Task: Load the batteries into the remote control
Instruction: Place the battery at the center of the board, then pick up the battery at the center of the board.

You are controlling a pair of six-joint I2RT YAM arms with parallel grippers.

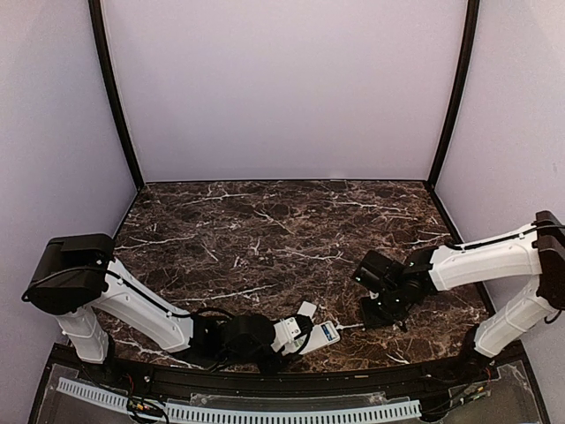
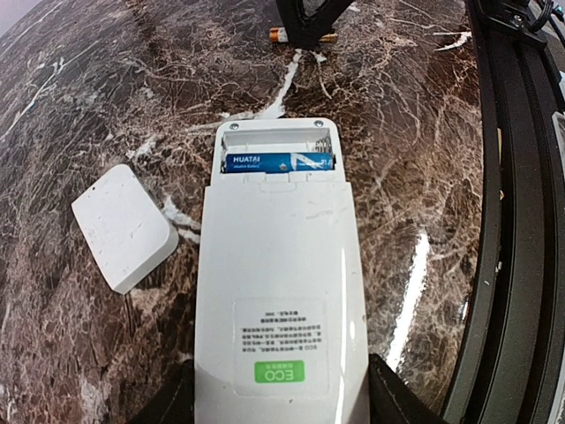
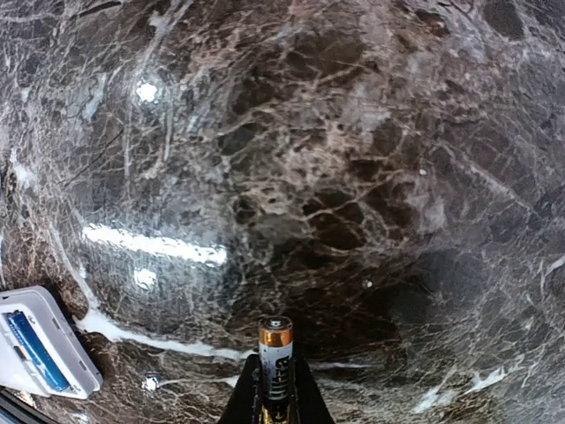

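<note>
remote: the small white rectangular plastic remote control (image 2: 281,291) lies back-up on the dark marbled tabletop (image 2: 106,79), near the front edge, with its battery bay open at the far end
left end effector: the left end effector (image 2: 282,402) is clamped on the remote's near end, one finger on each long side
battery in bay: one tiny blue cylindrical battery (image 2: 281,162) sits crosswise in the open bay, on the side closest to the remote's body
right end effector: the right end effector (image 3: 275,397) is pinching a second small cylindrical battery (image 3: 275,353), with its copper-coloured tip poking out past the fingers
where that one is: off to the right of the remote, well clear of it, low over the tabletop. Honestly can't tell if it touches
cover: the small white squarish plastic cover plate (image 2: 124,228) lies flat just beside the remote, not touching it
</note>
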